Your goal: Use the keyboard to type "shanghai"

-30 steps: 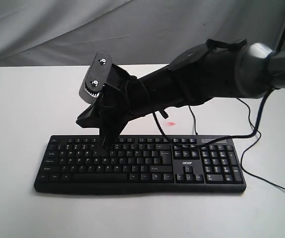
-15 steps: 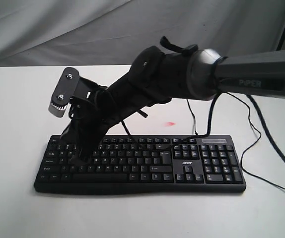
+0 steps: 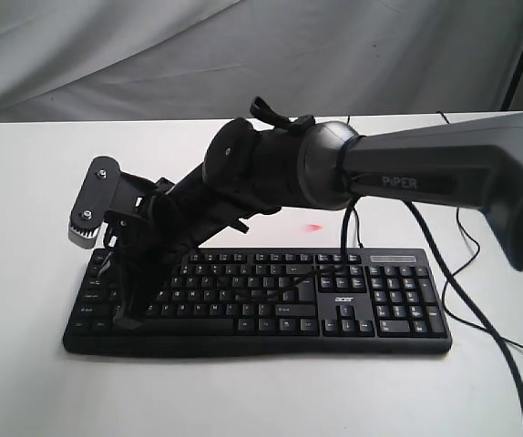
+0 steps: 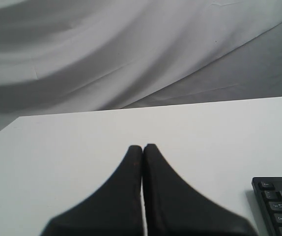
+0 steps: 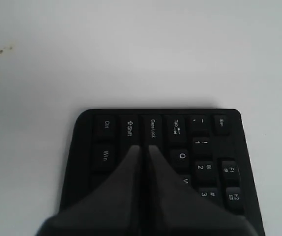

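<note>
The white tabletop (image 3: 43,382) carries the wide black full-size keyboard with white key legends (image 3: 271,300), which lies lengthwise near the front edge with its number pad and small "acer" logo toward the right. The black two-fingered right gripper (image 3: 127,317) reaches across to the keyboard's left end, fingers pressed together and holding nothing. In its wrist view the tips (image 5: 143,146) sit just by the Caps Lock and Shift keys (image 5: 200,147); whether they press a key cannot be told. The black left gripper (image 4: 142,147), also closed and empty, hovers over bare table beside the keyboard's corner (image 4: 278,206). Behind the keys is a small red spot (image 3: 312,228), then the grey draped cloth backdrop (image 3: 107,55).
</note>
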### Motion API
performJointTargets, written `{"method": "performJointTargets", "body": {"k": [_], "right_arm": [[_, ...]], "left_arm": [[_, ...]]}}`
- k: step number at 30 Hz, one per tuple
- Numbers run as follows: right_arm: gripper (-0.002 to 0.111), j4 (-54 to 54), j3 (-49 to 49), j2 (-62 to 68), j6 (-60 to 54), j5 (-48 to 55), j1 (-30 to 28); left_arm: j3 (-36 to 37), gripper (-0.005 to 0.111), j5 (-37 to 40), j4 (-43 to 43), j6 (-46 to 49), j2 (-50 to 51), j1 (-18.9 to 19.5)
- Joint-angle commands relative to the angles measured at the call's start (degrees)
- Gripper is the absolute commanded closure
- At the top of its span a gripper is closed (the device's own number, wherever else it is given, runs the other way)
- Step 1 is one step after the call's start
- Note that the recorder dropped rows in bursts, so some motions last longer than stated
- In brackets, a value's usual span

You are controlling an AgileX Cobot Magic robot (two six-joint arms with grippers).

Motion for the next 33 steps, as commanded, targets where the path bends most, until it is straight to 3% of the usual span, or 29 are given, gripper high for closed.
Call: {"method": "performJointTargets", "body": {"k": [1, 5, 33], "right_arm": [[0.108, -2.00, -3.02, 2.34, 2.96, 0.45, 0.29], [0.108, -4.67, -7.19, 5.23, 6.71, 3.85, 0.29], [0.108, -10.08, -7.32, 7.35, 7.68, 1.69, 0.16]], "left_arm": [[0.29, 0.106, -0.36, -0.03, -0.16, 0.18, -0.22], [0.29, 0.106, -0.36, -0.03, -0.16, 0.18, -0.22], [0.29, 0.106, -0.36, -0.03, -0.16, 0.18, -0.22]]}}
